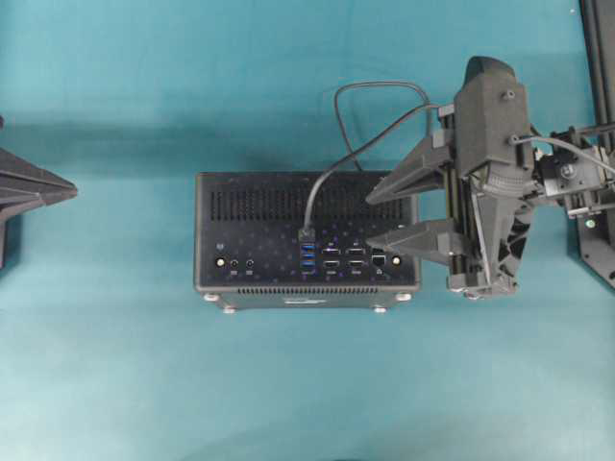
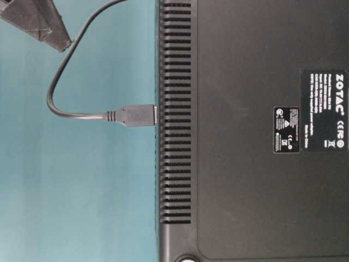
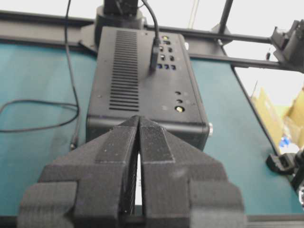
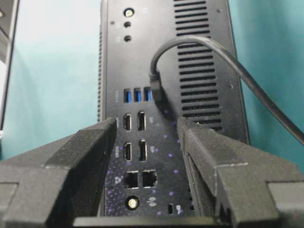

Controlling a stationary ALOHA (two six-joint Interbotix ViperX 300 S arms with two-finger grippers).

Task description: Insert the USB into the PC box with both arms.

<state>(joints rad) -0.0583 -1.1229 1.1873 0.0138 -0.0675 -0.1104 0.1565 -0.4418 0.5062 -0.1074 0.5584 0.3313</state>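
Teal table (image 1: 115, 365): 1 PC box (image 1: 259, 206), 1 USB (image 1: 307, 233) plugged in; right gripper (image 1: 408, 213) spread wide, left gripper (image 3: 138, 142) closed, empty.

PC box centred on the table, USB plugged into its upward port face.

In the overhead view, the PC box (image 1: 307, 240) is seen at centre; the USB (image 1: 307, 233) plug is seated among the ports, apparently fully, its cable led off toward 1 o'clock. The right gripper (image 1: 408, 216) is placed at 3 o'clock over the box's edge, the left gripper (image 1: 38, 192) well apart at 9 o'clock.
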